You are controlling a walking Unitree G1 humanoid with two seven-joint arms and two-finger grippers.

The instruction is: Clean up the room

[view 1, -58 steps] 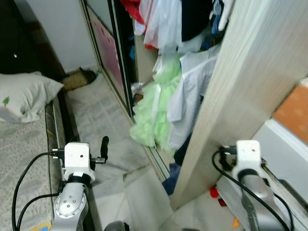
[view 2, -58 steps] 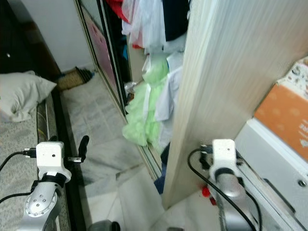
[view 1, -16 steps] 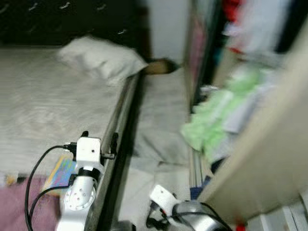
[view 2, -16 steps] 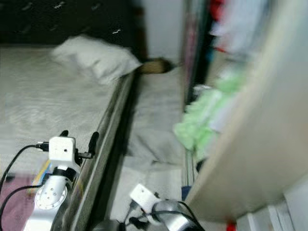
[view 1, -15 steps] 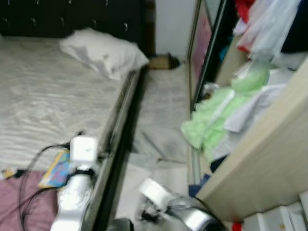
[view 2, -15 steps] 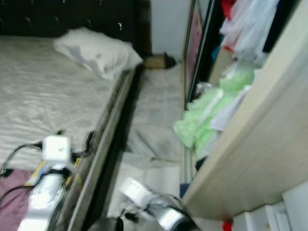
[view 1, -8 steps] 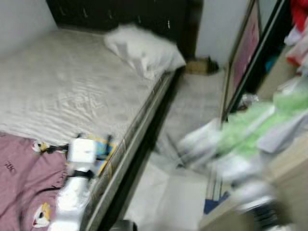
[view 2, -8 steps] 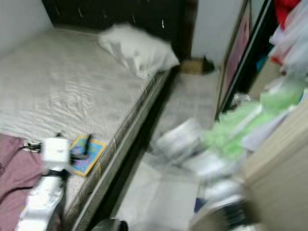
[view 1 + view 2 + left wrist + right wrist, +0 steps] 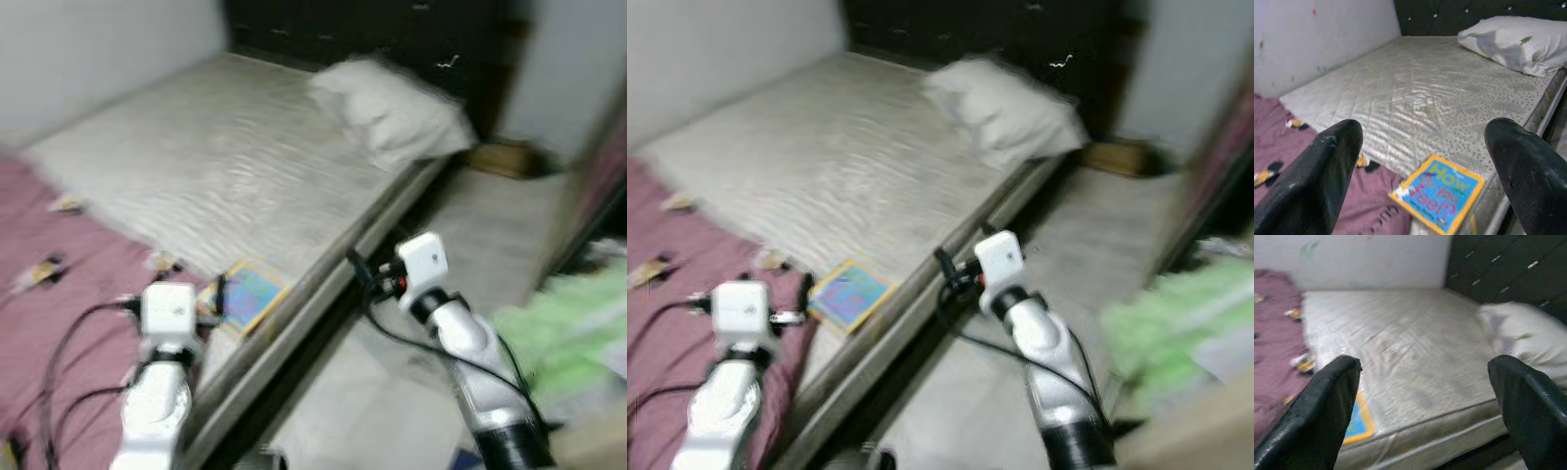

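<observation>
A big bed (image 9: 225,147) with a bare, pale mattress takes up most of the room. A dark headboard (image 9: 392,29) stands at its far end. A purple blanket (image 9: 59,294) with small cartoon pictures covers the near end of the bed. A white pillow (image 9: 1513,41) lies by the headboard, near the bed's edge. Beside the bed runs a strip of light floor (image 9: 470,225), with a blurry heap of green cloth (image 9: 568,333) at its far side.

A bright picture book (image 9: 1439,192) lies flat on the mattress, close to the bed's edge and just beside the purple blanket.

The left gripper (image 9: 1420,166) hovers over the blanket, near the book, with its two black fingers spread wide. The right gripper (image 9: 1425,406) hangs over the floor next to the bed frame, its fingers spread wide too. Neither one holds anything.
</observation>
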